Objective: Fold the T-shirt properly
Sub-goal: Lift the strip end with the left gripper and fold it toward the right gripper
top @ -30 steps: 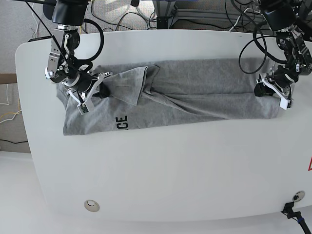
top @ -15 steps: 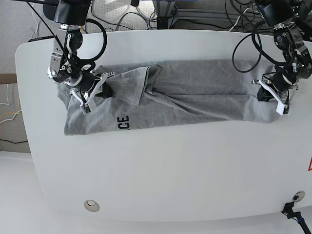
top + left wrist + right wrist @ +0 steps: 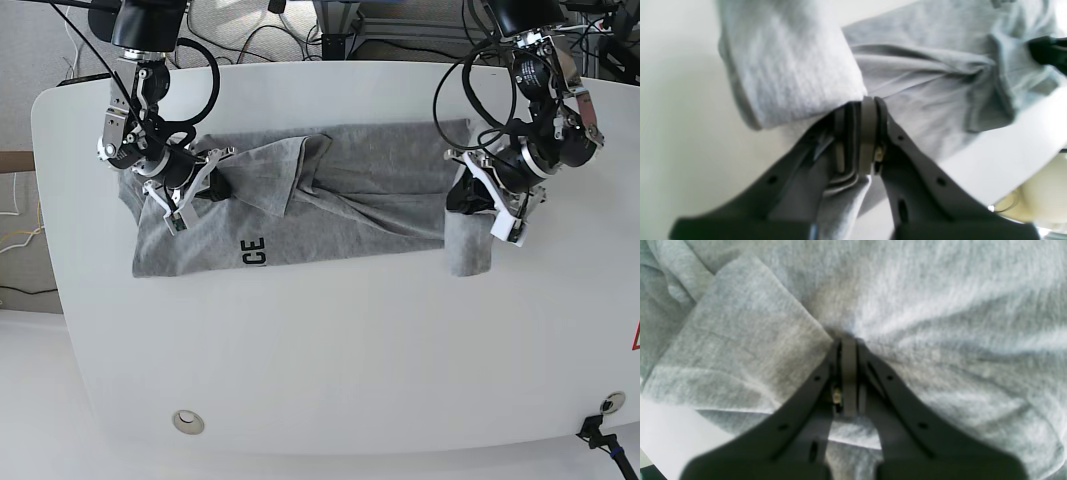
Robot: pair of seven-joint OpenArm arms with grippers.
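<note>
Jaws of both arms clamp the T-shirt [image 3: 360, 190] at opposite ends.

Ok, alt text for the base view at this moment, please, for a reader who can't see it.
A wrinkled grey T-shirt lies across a white table, pinched at both ends by two robot arms. The left tool holds its end bunched and lifted toward the middle, a flap hanging below; the right tool grips the other end, near black letters "CE".
</note>
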